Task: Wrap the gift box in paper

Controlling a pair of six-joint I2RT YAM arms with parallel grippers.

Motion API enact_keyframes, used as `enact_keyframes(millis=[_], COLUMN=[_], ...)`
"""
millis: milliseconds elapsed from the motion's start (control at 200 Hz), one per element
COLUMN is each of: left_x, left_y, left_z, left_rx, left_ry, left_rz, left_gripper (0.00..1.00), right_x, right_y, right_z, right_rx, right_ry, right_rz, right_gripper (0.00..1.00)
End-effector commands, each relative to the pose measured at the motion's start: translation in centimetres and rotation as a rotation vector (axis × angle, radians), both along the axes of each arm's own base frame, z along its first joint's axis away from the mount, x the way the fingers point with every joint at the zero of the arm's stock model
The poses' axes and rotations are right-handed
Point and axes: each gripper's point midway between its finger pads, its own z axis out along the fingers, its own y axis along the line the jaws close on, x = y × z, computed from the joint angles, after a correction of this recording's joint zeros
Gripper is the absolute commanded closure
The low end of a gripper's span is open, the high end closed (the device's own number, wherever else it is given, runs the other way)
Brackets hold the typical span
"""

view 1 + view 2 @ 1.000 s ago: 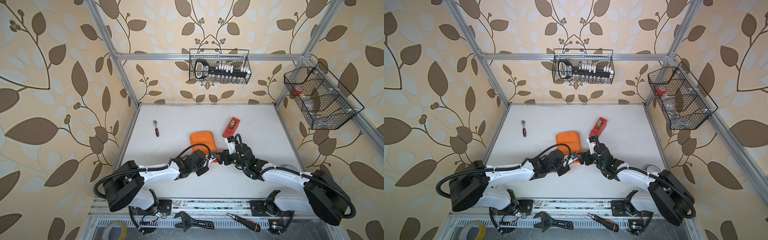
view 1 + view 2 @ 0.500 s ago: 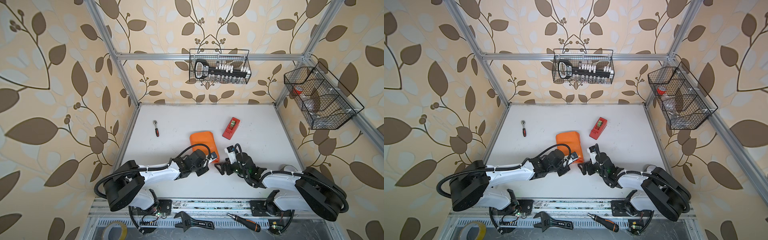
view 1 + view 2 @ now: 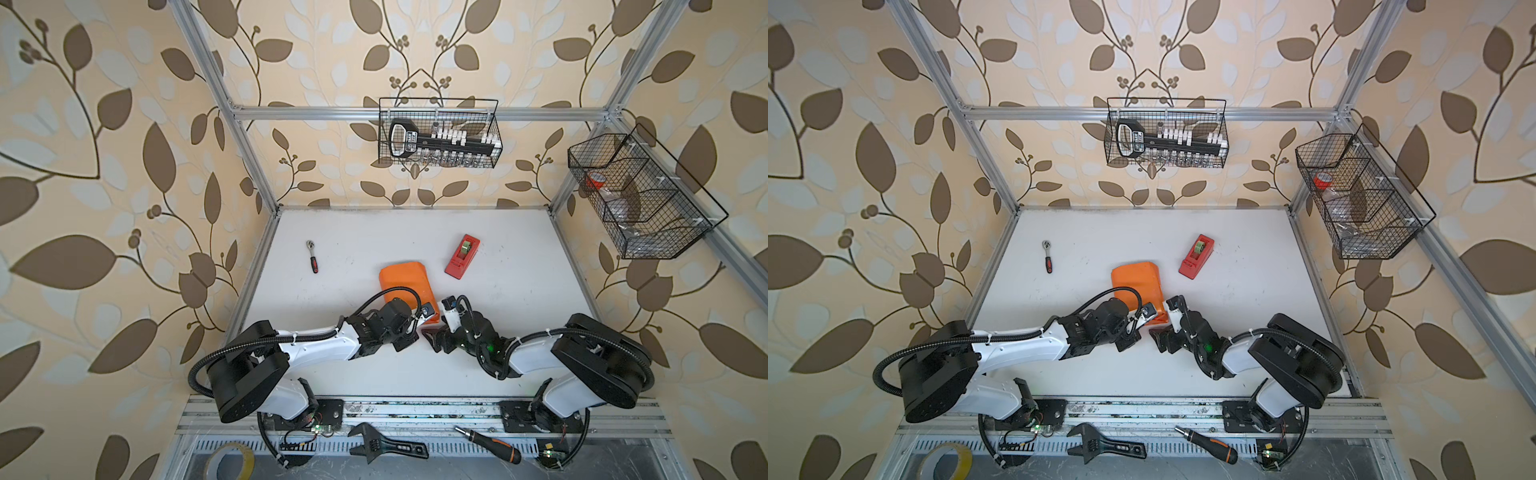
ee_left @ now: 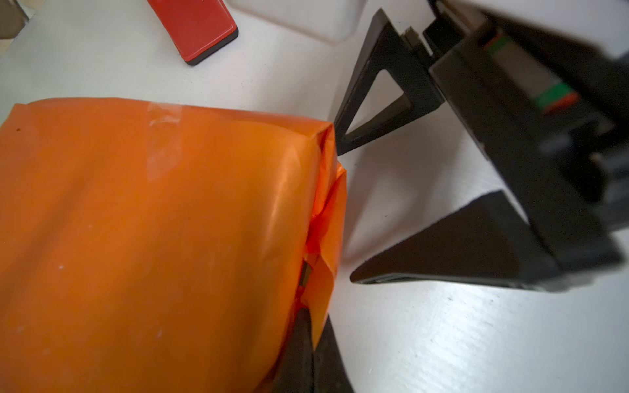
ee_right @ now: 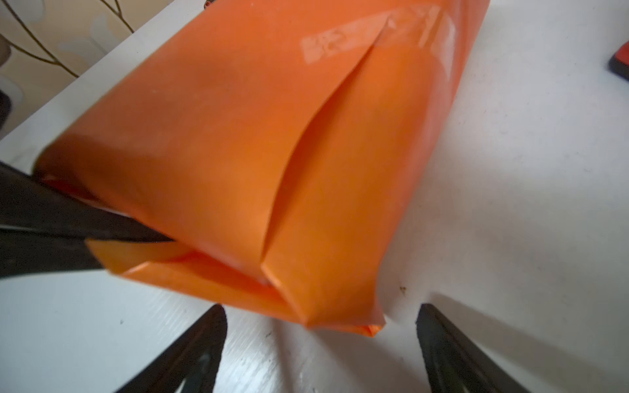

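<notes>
Two claws are seen at the lower end of the paper [image 3: 405, 282], mid-frame on the counter [image 3: 519, 291]; the gift box is hidden inside. A flap is clenched by the left claw [image 4: 311, 343]; the right claw [image 5: 320, 308] is spread, with the loose corner pointed between its jaws.

The white table [image 3: 353, 232] bears the paper [image 3: 403, 282], a red tape dispenser [image 3: 462, 261] and a ratchet [image 3: 311, 256].

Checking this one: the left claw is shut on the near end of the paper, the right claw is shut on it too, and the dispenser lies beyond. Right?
Not quite. The right claw is open: the right wrist view shows its jaws wide apart, gripping nothing. The rest holds: the left claw is shut on the near end of the paper, and the dispenser lies beyond.
</notes>
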Motion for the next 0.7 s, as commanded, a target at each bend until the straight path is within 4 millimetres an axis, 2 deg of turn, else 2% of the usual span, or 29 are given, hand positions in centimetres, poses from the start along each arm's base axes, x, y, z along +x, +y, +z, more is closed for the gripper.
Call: enact_keyframes(millis=[0, 500, 700], left_x=[0.44, 0.38, 0.37], left_y=[-0.6, -0.77, -0.8], left_z=[1.23, 0.39, 0.3], left_rx=[-0.058, -0.041, -0.038], left_ry=[-0.012, 0.015, 0.019], left_rz=[-0.002, -0.003, -0.005], left_gripper=[1.0, 1.0, 0.94], right_x=[1.16, 2.01, 2.05], right_y=[0.19, 0.13, 0.26], right_z=[0.64, 0.12, 0.08], right_rx=[0.007, 0.007, 0.012], right_ry=[-0.085, -0.1, -0.097], right_rz=[-0.005, -0.006, -0.005], right_gripper=[0.13, 0.21, 0.23])
